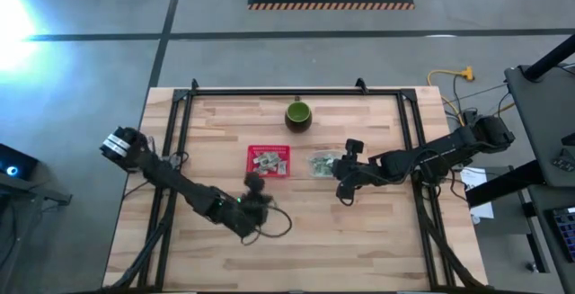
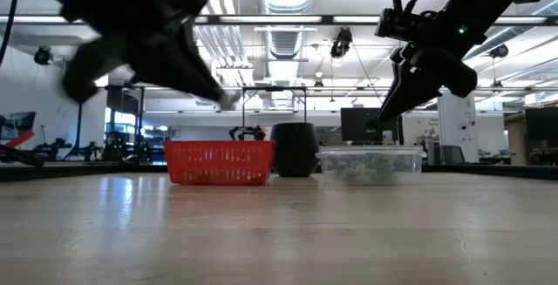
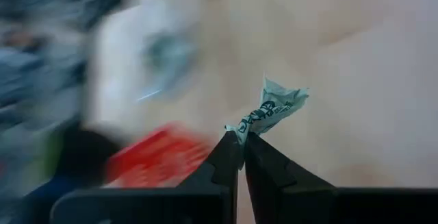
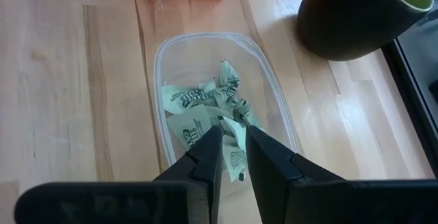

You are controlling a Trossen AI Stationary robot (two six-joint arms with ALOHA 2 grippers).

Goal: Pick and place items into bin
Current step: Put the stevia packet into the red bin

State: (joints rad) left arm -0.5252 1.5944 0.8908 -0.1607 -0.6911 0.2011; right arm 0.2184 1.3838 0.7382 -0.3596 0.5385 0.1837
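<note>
My left gripper hangs over the bare table on the near side of the red basket, shut on one pale green-and-white wrapped piece. The basket holds several such pieces. More pieces lie in a clear plastic container to the basket's right. My right gripper hovers over that container, its fingers a narrow gap apart, and in the low view it stands clear above the rim. My left gripper pinches the wrapped piece by one twisted end between the tips of its two shut fingers. The rest of the piece sticks out beyond the fingertips, lifted clear of the table and the basket.
A dark green round cup stands behind the basket and the container, toward the table's far edge. A black frame runs around the table's far and side edges. Bare wood lies on the near side.
</note>
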